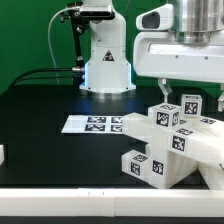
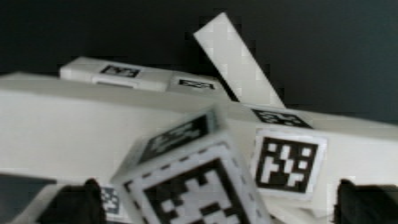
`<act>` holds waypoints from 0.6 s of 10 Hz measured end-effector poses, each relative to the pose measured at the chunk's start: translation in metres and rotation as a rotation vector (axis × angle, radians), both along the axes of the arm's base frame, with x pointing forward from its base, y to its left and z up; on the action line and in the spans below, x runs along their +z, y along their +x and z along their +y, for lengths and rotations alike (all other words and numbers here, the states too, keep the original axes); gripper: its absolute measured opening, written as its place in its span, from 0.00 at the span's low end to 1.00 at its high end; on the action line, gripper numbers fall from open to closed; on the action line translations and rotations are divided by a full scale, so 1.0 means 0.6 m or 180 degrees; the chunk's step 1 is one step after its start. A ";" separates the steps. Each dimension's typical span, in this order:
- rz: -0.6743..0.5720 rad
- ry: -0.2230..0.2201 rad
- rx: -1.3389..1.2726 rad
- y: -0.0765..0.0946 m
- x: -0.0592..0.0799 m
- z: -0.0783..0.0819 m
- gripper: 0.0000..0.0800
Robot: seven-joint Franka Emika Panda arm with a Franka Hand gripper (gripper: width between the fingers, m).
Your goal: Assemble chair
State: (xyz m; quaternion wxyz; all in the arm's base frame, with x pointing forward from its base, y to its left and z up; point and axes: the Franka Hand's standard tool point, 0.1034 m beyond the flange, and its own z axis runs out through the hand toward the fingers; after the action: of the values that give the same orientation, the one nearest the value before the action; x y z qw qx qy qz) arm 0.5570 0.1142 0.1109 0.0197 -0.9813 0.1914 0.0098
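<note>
Claw (image 2: 217,203) sits wide open right over the chair parts, nothing in it. Wrist view shows both fingertips (image 2: 80,200) low at either side of a tagged block, clear of its faces as far as I can tell. So it is straddling, not gripping.

Chair (image 1: 165,140) is a cluster of matte white tagged pieces on the black desk (image 1: 40,110), at the exterior view's right, directly under the arm's wrist. Several bars look stacked or leaning on each other at odd angles, with the tagged cubes upright, not tilted. One thin slab (image 2: 237,62) stands up at a slant behind the near block in the wrist view. Can't tell from these frames which joints are actually seated.

My read on the layout: parts are bunched together so the arm works within a small reach, and the tags face up and out so the cameras can track pose. Open claw over the block fits either a fresh release or a lineup for a grasp; I can't say which.

Marker board (image 1: 95,124) lies flat on the desk just beside the cluster, toward the exterior view's left, touching nothing I can see. Robot base (image 1: 105,65) stands behind it, well apart from the parts.

Risk, as I judge it: the leaning pieces look easy to nudge over if the fingers close off-centre.
</note>
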 end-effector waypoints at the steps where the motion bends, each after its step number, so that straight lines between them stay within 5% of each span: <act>1: -0.0031 -0.0008 0.0004 -0.005 -0.008 0.001 0.81; 2: -0.0030 -0.0007 -0.0051 -0.004 -0.007 0.000 0.81; 5: -0.0018 -0.0002 -0.0338 -0.005 -0.007 0.001 0.33; 6: -0.0003 0.0001 -0.0651 -0.005 -0.007 0.001 0.33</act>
State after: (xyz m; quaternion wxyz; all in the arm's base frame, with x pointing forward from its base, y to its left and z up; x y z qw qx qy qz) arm 0.5541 0.1150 0.1066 0.0209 -0.9566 0.2905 0.0072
